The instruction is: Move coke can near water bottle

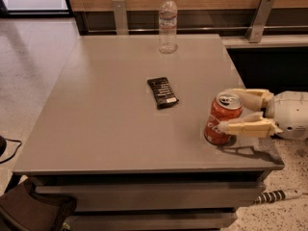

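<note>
The red coke can stands upright near the table's right front corner. My gripper reaches in from the right and its two cream fingers are closing around the can, one finger behind its top and one across its front. The can rests on the table. The clear water bottle with a white cap stands upright at the back middle of the table, far from the can.
A flat black packet lies mid-table between the can and the bottle. The grey table ends just right of the can. A wooden wall with metal brackets runs behind; a dark bag sits at the lower left.
</note>
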